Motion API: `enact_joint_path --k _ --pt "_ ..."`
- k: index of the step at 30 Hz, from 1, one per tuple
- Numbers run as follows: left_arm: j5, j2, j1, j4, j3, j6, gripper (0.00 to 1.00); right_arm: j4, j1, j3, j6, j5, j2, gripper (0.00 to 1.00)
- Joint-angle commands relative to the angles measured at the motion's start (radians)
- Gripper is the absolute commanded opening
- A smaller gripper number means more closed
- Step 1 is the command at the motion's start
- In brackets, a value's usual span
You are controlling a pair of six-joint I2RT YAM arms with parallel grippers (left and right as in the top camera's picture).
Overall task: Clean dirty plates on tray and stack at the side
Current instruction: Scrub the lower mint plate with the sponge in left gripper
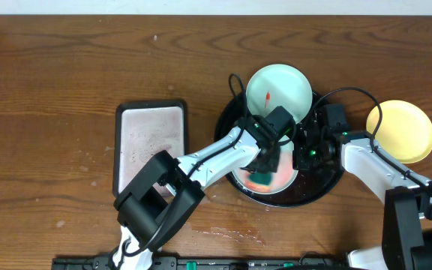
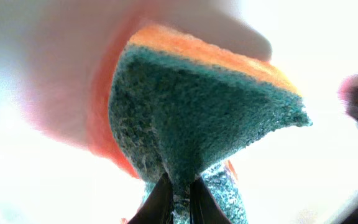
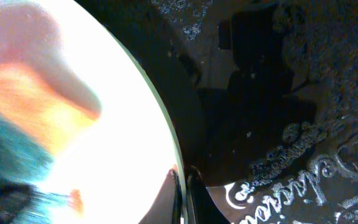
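**Entry: smeared plate under scrubbing, near part of tray**

Location: The large round black tray with a raised rim [image 1: 310, 193] is serving as the landmark. A pale round shallow plate [image 1: 287, 180] is lying on the near part of the tray, its colour washed out by glare. A pale mint-blue shallow plate with a red streak [image 1: 283, 86] is sitting at the tray's far edge. A pale yellow shallow plate [image 1: 400, 131] is resting off the tray, just to its right. A small rectangular silver tray [image 1: 151, 146] is lying well to the black tray's left.

Grippers: The left gripper [image 2: 180, 193] is pinching a green-and-orange scouring sponge [image 2: 204, 118] at its lower end and is pressing the sponge face down on the near plate, where orange-red residue is showing. The right gripper [image 3: 185, 180] is sitting at that plate's right rim with its jaws closed narrowly on the rim, apparently steadying it.

Handling: The near plate is looking light, rigid and glossy, so it is likely sliding easily on the tray under scrubbing. Wet sauce is probably making the surface slick. The thin raised rim is offering the only real hold, and a pinch across it seems best. The plate may be breakable, so it is calling for gentle lowering when stacked beside the tray.
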Motion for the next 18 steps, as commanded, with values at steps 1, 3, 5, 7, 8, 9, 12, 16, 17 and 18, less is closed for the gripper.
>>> enact_joint_path --k 1,3,5,7,8,9,12,16,17,18 --pt "-0.37 0.03 0.039 -0.146 0.012 -0.05 0.07 -0.008 0.006 -0.016 0.0 0.074 0.037 0.01" --pt "-0.427 0.03 0.045 -0.171 0.032 -0.05 0.07 -0.008 0.006 -0.016 0.0 0.074 0.037 0.01" --pt "-0.454 0.03 0.049 -0.166 0.033 -0.05 0.07 -0.008 0.006 -0.016 0.0 0.074 0.037 0.01" --pt "-0.454 0.031 0.05 -0.151 0.032 -0.05 0.07 -0.009 0.006 -0.016 0.0 0.074 0.037 0.01" --pt "-0.453 0.031 0.05 -0.142 0.032 -0.051 0.07 -0.009 0.006 -0.016 0.0 0.074 0.037 0.01" --pt "-0.446 0.031 0.05 -0.127 0.032 -0.051 0.07 -0.009 0.006 -0.016 0.0 0.074 0.037 0.01" --pt "-0.316 0.032 0.05 -0.056 0.032 -0.05 0.08 -0.008 0.006 -0.016 0.0 0.075 0.037 0.01" --pt "-0.019 0.043 0.05 0.064 0.029 -0.05 0.08 -0.008 0.006 -0.016 0.0 0.074 0.037 0.01" --pt "0.073 0.047 0.047 0.097 0.029 -0.05 0.08 -0.008 0.006 -0.016 0.0 0.074 0.037 0.01" --pt "0.15 0.053 0.043 0.128 0.029 -0.05 0.08 -0.008 0.006 -0.016 0.0 0.074 0.037 0.01"
